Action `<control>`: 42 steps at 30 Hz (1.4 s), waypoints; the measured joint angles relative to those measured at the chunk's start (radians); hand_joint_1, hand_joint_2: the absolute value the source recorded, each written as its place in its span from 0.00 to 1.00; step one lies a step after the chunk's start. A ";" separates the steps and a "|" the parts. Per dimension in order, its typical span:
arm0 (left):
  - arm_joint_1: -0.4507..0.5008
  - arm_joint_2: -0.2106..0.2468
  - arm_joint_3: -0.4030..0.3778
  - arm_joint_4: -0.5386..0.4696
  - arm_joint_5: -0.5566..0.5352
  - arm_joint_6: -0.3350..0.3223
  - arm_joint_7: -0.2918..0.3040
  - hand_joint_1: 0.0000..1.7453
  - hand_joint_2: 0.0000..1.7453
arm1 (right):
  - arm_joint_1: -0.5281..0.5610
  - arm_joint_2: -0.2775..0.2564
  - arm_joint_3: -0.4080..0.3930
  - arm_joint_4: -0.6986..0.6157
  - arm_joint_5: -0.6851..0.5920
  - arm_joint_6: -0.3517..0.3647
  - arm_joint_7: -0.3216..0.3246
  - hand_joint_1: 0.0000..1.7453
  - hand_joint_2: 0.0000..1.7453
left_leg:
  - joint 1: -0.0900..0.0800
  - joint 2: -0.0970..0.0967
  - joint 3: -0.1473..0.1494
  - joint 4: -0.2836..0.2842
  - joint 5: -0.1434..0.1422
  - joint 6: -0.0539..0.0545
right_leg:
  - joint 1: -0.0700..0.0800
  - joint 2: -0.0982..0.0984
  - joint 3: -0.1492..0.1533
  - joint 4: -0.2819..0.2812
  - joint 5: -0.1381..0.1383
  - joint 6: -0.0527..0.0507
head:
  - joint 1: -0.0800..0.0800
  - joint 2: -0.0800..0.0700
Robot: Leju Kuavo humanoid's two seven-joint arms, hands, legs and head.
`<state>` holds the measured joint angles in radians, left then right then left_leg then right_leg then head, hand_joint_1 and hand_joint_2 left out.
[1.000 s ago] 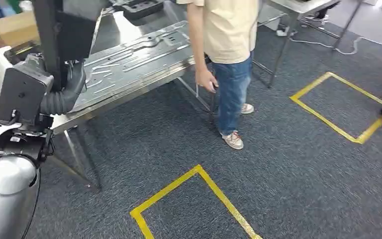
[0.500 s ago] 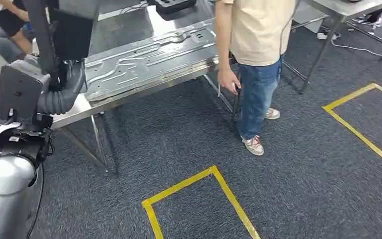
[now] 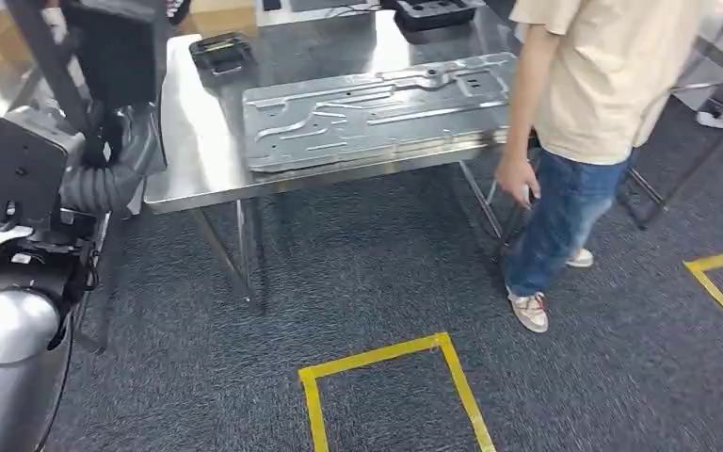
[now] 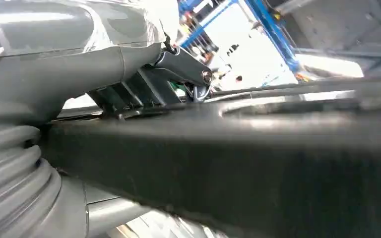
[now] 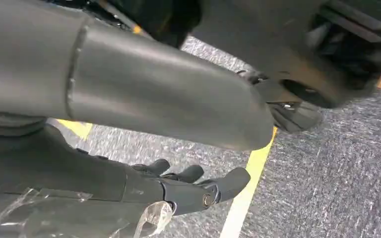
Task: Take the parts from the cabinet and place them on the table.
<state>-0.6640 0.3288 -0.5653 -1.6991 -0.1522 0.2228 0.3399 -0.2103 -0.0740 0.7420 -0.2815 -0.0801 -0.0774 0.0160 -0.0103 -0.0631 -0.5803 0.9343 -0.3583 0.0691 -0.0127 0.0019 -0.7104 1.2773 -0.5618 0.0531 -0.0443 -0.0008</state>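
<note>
We see our left hand (image 4: 79, 64) gripping a long black part (image 4: 238, 163), its fingers (image 4: 178, 64) wrapped over the part's edge; in the head view that part (image 3: 122, 47) rises at upper left. Our right hand (image 5: 144, 193) hangs over the carpet, fingers (image 5: 228, 183) loosely spread and holding nothing. A steel table (image 3: 198, 151) fills upper centre, bearing a large stamped metal panel (image 3: 377, 108) and two black trays (image 3: 221, 52) near its far edge. A person (image 3: 593, 94) stands at the table's right end. Yellow floor tape (image 3: 386, 358) lies lower centre.
</note>
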 joint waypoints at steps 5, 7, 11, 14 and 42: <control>-0.003 0.000 0.001 0.002 0.018 -0.004 0.000 1.00 1.00 | 0.003 -0.002 0.000 0.000 -0.002 0.013 0.000 0.00 0.00 | 0.009 -0.063 -0.011 0.032 -0.018 -0.030 | -0.016 0.077 0.125 -0.295 0.138 0.003 | 0.006 0.000; -0.002 0.000 0.001 0.003 0.019 -0.006 -0.002 1.00 1.00 | -0.003 -0.005 0.000 0.000 -0.003 0.015 -0.001 0.00 0.00 | 0.010 -0.074 -0.014 0.025 -0.015 -0.033 | -0.007 0.061 0.125 -0.289 0.137 -0.015 | 0.002 0.000; -0.006 0.003 0.004 0.003 0.023 -0.004 -0.001 1.00 1.00 | -0.004 0.000 -0.001 0.000 -0.020 0.002 0.006 0.00 0.00 | 0.008 0.025 -0.056 0.115 -0.066 -0.051 | -0.012 0.024 0.130 -0.293 0.139 -0.042 | -0.005 0.000; -0.004 0.003 0.003 0.003 0.078 -0.029 0.000 1.00 1.00 | 0.004 -0.001 -0.001 0.000 -0.020 -0.002 0.010 0.00 0.00 | 0.016 0.056 -0.187 0.372 -0.173 -0.063 | -0.011 0.000 0.130 -0.293 0.135 -0.045 | -0.005 0.000; -0.015 0.016 -0.003 -0.001 0.180 -0.089 -0.030 1.00 1.00 | -0.003 0.009 0.000 0.000 0.005 -0.006 0.016 0.00 0.00 | 0.008 0.040 0.085 0.019 -0.095 -0.039 | -0.011 0.004 0.129 -0.326 0.166 -0.032 | 0.002 0.000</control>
<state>-0.6792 0.3452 -0.5688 -1.6999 0.0278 0.1343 0.3098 -0.2129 -0.0648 0.7416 -0.2819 -0.0755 -0.0839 0.0324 -0.0019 -0.0226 -0.4948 0.9534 -0.4533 0.0305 -0.0234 0.0060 -0.5815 0.9512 -0.3961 0.0211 -0.0427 -0.0008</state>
